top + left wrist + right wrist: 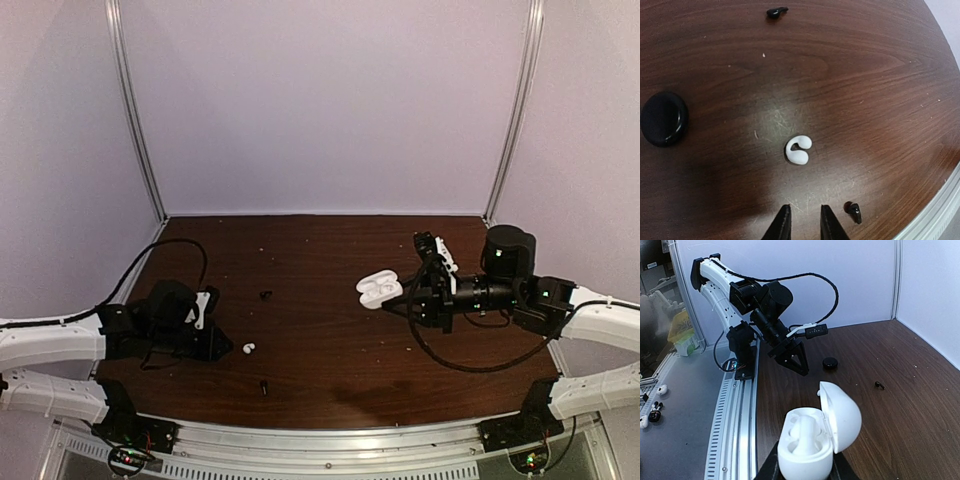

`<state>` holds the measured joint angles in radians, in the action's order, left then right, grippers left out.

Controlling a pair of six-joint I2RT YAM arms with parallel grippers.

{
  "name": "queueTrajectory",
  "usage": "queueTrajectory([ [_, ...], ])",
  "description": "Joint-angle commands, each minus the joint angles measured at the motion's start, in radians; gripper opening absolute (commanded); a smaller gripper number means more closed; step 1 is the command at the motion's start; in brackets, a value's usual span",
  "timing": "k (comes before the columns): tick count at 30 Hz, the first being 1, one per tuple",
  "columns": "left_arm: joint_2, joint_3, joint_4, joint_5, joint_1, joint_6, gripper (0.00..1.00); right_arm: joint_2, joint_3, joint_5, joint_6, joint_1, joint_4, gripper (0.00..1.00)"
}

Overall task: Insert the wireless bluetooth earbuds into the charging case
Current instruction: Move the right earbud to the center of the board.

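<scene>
Dark wood worktop (pixel 320 250) bearing one loose earbud (pixel 798 150); the left gripper (pixel 805 222), slightly parted and empty, sits at its 9 o'clock, lined up for pickup. Toward 3 o'clock, the right gripper (pixel 805 475) clamps the charging case (pixel 815 435), lid open, hollows presented upward.

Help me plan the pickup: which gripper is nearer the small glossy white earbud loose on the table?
Left. The left gripper sits just short of the earbud; the right gripper is across the table, holding the open white charging case.
</scene>
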<state>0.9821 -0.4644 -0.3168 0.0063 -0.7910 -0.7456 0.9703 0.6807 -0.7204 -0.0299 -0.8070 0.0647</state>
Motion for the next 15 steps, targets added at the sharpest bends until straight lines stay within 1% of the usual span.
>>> queueTrajectory([
  [1,0.044,0.02,0.059,-0.038,0.008,-0.093,0.19,-0.015,0.0,-0.011,0.005,0.003,0.027,0.0],
  [7,0.178,0.004,0.13,-0.015,0.03,-0.078,0.13,-0.016,0.006,-0.009,0.004,0.003,0.019,0.0],
  [9,0.226,-0.015,0.145,-0.015,0.038,-0.059,0.12,-0.018,0.008,-0.009,0.004,0.003,0.015,0.0],
  [15,0.303,-0.046,0.177,-0.007,0.076,0.002,0.1,-0.025,0.01,-0.007,0.001,0.003,0.006,0.0],
])
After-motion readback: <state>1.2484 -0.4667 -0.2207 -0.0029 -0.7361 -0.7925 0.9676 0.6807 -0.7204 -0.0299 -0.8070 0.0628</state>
